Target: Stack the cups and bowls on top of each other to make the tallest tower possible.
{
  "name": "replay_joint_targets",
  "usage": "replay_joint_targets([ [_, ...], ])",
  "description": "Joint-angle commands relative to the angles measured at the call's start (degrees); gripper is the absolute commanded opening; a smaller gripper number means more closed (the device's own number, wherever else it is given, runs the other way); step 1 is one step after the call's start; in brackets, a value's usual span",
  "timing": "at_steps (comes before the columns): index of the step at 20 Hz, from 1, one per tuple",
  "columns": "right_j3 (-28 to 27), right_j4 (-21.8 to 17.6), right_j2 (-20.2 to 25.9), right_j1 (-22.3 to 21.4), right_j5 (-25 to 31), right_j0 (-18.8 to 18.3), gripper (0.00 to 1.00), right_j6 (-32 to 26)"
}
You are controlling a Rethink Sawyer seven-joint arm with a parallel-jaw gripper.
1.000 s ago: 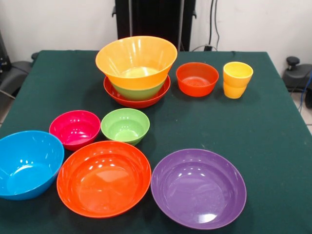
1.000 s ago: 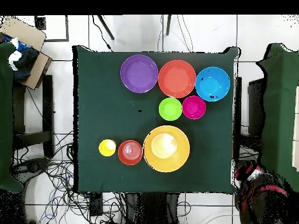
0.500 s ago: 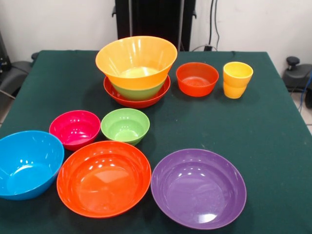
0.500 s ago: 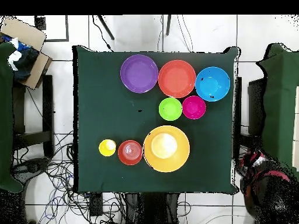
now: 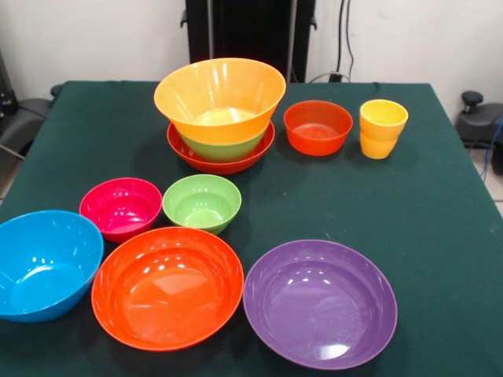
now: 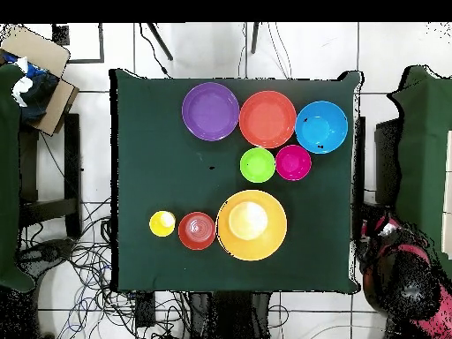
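Note:
The tower (image 5: 220, 110) stands at the table's far side in the front view: a large orange bowl (image 5: 220, 93) nested in a lime green bowl (image 5: 222, 148), inside a wide red-orange bowl (image 5: 221, 162). From overhead only the tower's orange top (image 6: 252, 224) shows. To its right are a small red-orange bowl (image 5: 317, 126) and the yellow cups (image 5: 383, 128), one nested in the other. Loose bowls lie nearer the front: magenta (image 5: 121, 207), small lime green (image 5: 202, 203), blue (image 5: 45, 263), large red-orange (image 5: 167, 287) and purple (image 5: 320, 302). Neither view shows the gripper.
Everything rests on a dark green table (image 5: 440, 204). In the overhead view a red and black shape (image 6: 402, 278) sits off the table's lower right corner. Cables (image 6: 79, 265) cover the floor at the lower left, and a cardboard box (image 6: 40, 66) sits at the upper left.
The bowls and cups have not moved. The red and black shape off the table's lower right corner in the overhead view has shifted and shows larger.

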Motion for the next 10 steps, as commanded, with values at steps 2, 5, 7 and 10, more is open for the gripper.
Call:
replay_joint_targets([
  [2, -4.2, -4.1, 3.4, 8.1, -5.1, 3.3, 1.0, 6.3],
  [5, -5.3, -3.8, 3.4, 9.4, -6.1, 3.6, 1.0, 6.3],
  [7, -6.3, -3.6, 3.5, 10.5, -6.3, 3.9, 1.0, 6.3],
  [10, -7.7, -3.4, 3.9, 11.8, -6.5, 4.0, 1.0, 6.1],
])
